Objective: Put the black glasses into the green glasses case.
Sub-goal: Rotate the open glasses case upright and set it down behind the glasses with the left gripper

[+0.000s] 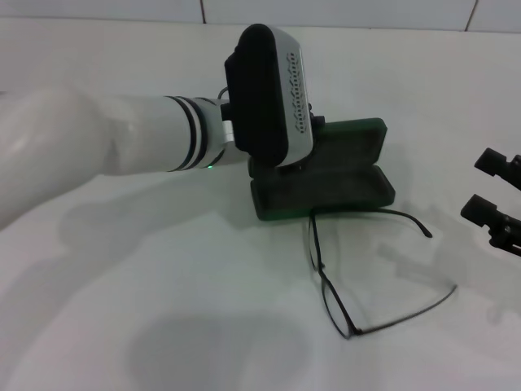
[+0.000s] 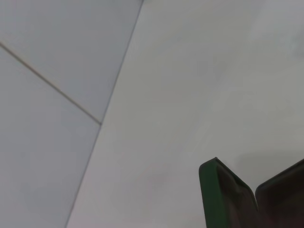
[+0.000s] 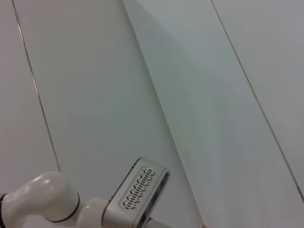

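Observation:
The green glasses case [image 1: 326, 191] lies open at the middle of the white table, its lid standing up at the back. A corner of it shows in the left wrist view [image 2: 209, 190]. The black glasses [image 1: 327, 287] lie unfolded on the table just in front of the case, one temple tip near its front rim. My left arm reaches across from the left. Its wrist housing [image 1: 269, 90] sits over the case's left end and hides the left gripper. My right gripper [image 1: 495, 189] hangs at the right edge, fingers apart and empty, just to the right of the glasses.
The white table [image 1: 163, 309] runs back to a tiled wall [image 1: 342, 10]. The right wrist view shows only wall tiles and my left arm's wrist housing [image 3: 137, 190].

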